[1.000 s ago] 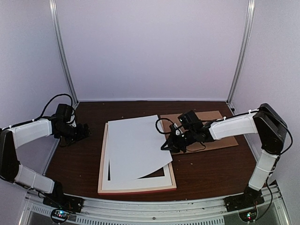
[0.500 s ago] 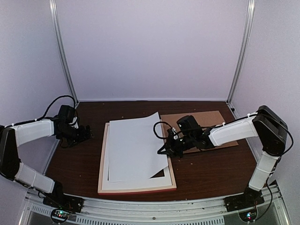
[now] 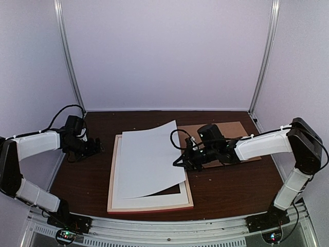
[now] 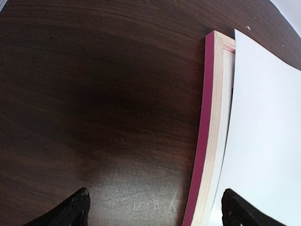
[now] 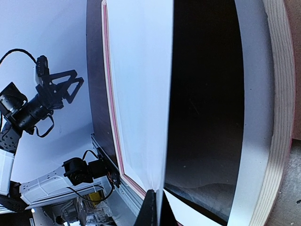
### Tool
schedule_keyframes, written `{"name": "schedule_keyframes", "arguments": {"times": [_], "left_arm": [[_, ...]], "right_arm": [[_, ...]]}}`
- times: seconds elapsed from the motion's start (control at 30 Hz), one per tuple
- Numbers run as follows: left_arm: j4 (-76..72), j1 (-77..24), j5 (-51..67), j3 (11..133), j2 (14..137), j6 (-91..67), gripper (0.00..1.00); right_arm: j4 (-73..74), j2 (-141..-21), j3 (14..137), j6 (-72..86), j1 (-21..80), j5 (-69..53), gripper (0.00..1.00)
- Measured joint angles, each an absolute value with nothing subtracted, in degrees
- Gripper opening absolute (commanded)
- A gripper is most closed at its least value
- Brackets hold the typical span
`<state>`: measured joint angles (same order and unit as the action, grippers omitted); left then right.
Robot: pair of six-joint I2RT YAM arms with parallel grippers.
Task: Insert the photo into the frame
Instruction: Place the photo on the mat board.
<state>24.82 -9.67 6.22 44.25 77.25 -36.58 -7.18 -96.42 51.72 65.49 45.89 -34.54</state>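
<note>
**Photo pinched at one edge, not yet seated**

The right fingers (image 5: 149,211) are clenched on the right edge of the photo (image 3: 149,159) and hold that side raised. The photo's left part rests, white back up, over the frame (image 3: 149,208), which lies pale side up on the desk (image 3: 82,180). The left fingers (image 4: 76,209) are spread and empty, just left of the frame. Step in hand: placing. The next move likely calls for squaring the sheet to the opening, lowering the raised edge, then letting go.
</note>
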Motion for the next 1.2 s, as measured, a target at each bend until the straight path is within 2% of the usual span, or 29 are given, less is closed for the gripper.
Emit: {"name": "schedule_keyframes", "arguments": {"times": [1.2], "left_arm": [[24.4,-10.48,6.2,44.25,77.49,-36.73,0.98]], "right_arm": [[-9.17,-96.31,48.77,69.01,50.61,-33.12,0.0]]}}
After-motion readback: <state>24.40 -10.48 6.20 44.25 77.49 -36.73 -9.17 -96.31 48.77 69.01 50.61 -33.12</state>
